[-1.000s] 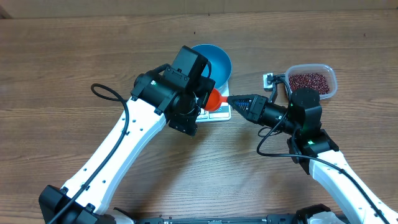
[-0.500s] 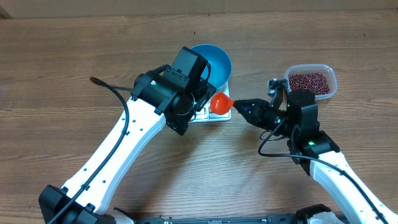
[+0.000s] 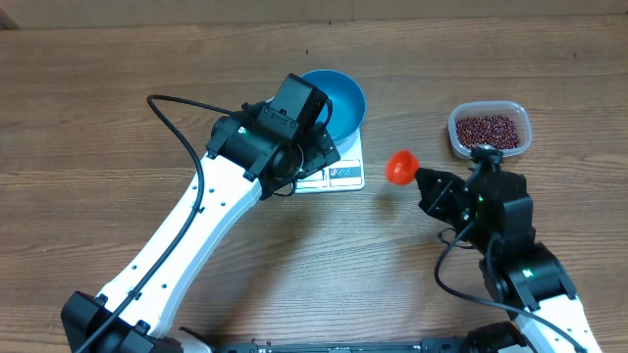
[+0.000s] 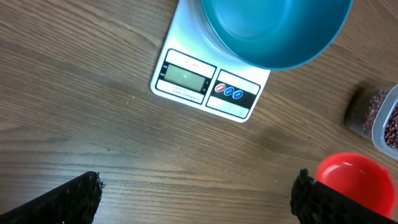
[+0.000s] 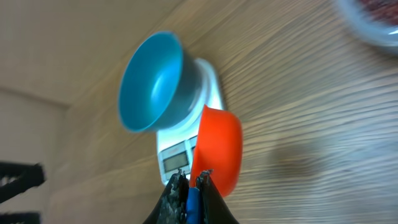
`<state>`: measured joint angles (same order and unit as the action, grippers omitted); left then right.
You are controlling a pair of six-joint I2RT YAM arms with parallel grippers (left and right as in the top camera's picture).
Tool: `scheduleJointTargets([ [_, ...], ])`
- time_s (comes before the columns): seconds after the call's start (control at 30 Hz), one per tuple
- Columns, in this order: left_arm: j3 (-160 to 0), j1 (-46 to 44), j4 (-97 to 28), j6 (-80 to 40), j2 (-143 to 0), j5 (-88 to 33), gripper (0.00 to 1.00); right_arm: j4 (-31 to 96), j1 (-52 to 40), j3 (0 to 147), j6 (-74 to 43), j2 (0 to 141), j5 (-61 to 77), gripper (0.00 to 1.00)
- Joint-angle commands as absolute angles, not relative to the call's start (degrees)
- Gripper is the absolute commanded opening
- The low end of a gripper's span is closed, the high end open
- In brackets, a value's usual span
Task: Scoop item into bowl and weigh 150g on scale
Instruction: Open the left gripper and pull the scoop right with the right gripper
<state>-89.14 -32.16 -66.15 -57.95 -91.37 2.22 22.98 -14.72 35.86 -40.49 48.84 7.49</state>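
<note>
The blue bowl [image 3: 340,95] stands on the white scale [image 3: 341,176]; I see no beans in it. Dark red beans [image 3: 488,128] fill a clear tub [image 3: 521,116] at the right. My right gripper [image 3: 420,177] is shut on the blue handle [image 5: 193,202] of a red scoop [image 3: 400,167], which hangs over the table between the scale and the tub. In the right wrist view the scoop [image 5: 217,149] is tipped on its side before the bowl [image 5: 152,81]. My left gripper [image 4: 193,205] is open and empty, above the table just in front of the scale [image 4: 205,84].
The left arm [image 3: 265,147] reaches over the scale's front left and covers part of it, and a black cable [image 3: 182,118] loops off to its left. The tub [image 4: 385,121] stands beyond the scoop [image 4: 354,180] in the left wrist view.
The right arm has drawn the red scoop back to the right, from the scale's front to halfway toward the tub. The left arm has hardly moved, its jaws still open.
</note>
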Motion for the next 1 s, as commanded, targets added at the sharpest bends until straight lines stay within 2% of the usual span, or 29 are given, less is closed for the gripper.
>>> scheduleJointTargets([
  [0.0, -89.3, -32.32, -66.17, -53.25, -90.67, 1.43, 1.0, 25.3, -14.94, 37.26, -40.21, 46.09, -2.74, 0.04],
  [0.07, -89.3, -32.34, -66.04, -50.98, -90.67, 1.48, 0.97, 26.04, -14.94, 37.26, -40.21, 45.91, -3.95, 0.04],
  [0.1, -89.3, -32.34, -65.65, -48.05, -90.7, 1.48, 0.85, 26.26, -14.94, 37.26, -40.23, 45.91, -4.47, 0.04],
  [0.13, -89.3, -32.34, -65.43, -46.52, -90.7, 1.48, 0.79, 26.28, -14.94, 37.26, -40.21, 45.91, -4.47, 0.04],
  [0.23, -89.27, -32.34, -64.29, -40.91, -90.7, 1.48, 0.68, 26.09, -14.94, 37.26, -40.21, 45.91, -4.49, 0.04],
  [0.33, -89.27, -32.34, -63.33, -34.22, -90.7, 1.54, 0.49, 25.87, -14.94, 37.26, -40.23, 45.91, -4.47, 0.04],
  [0.37, -89.27, -32.34, -63.09, -33.15, -90.7, 1.52, 0.46, 25.87, -14.94, 37.26, -40.23, 45.91, -4.47, 0.04],
  [0.5, -89.27, -32.34, -61.95, -29.87, -91.09, 1.74, 0.22, 25.76, -14.94, 37.26, -40.49, 45.91, -4.45, 0.04],
  [0.6, -89.27, -32.34, -60.69, -27.51, -92.27, 2.09, 0.1, 25.65, -14.94, 37.26, -40.64, 45.91, -4.43, 0.04],
  [0.67, -89.27, -32.34, -59.59, -25.21, -93.95, 2.09, 0.04, 25.65, -14.94, 37.26, -40.64, 45.91, -4.43, 0.04],
  [0.97, -89.27, -32.69, -56.6, -22.59, -101.19, 1.93, 0.04, 25.43, -14.94, 37.26, -40.62, 45.93, -4.45, 0.04],
])
